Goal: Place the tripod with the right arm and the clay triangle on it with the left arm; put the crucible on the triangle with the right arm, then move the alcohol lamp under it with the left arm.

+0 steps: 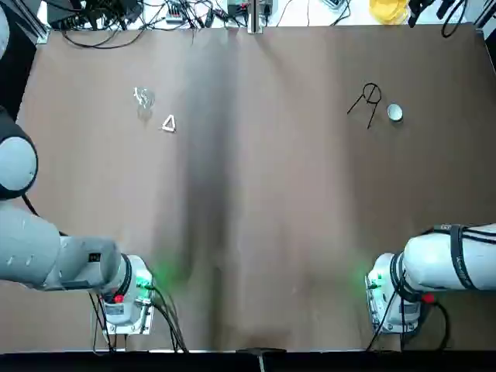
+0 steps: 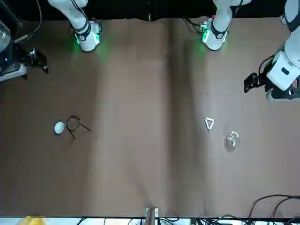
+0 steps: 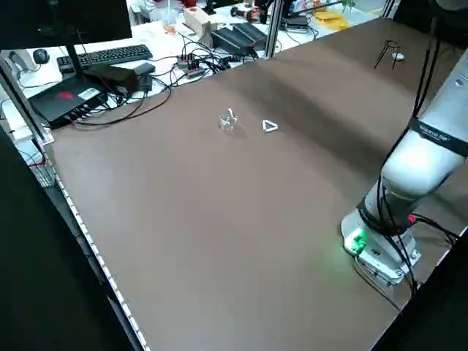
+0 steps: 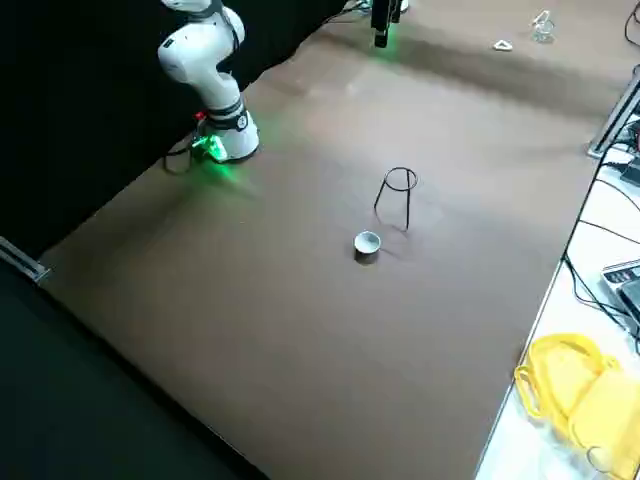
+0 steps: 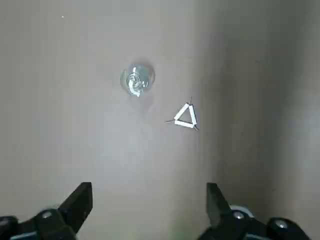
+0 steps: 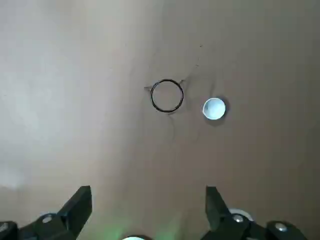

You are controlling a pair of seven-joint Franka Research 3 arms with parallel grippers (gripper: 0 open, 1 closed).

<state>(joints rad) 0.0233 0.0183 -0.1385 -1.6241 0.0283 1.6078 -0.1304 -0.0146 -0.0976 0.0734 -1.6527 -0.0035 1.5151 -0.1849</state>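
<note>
The tripod [image 1: 370, 99] stands upright at the far right of the brown table, its ring [image 6: 167, 110] seen from above in the right wrist view. The crucible [image 1: 395, 112] sits just beside it [image 6: 214, 108]. At the far left lies the flat white clay triangle [image 1: 169, 124], with the clear alcohol lamp [image 1: 143, 98] close by. My left gripper [image 5: 149, 192] hovers open high above the triangle [image 5: 184, 123] and lamp [image 5: 137, 80]. My right gripper [image 6: 148, 195] hangs open high above the tripod and crucible. Neither holds anything.
Both arm bases [image 1: 128, 298] [image 1: 391, 298] glow green at the near edge. Cables and electronics [image 1: 139, 12] lie beyond the far edge, and a yellow object [image 1: 387, 9] sits at the far right. A keyboard [image 3: 110, 55] and boxes are off the left side.
</note>
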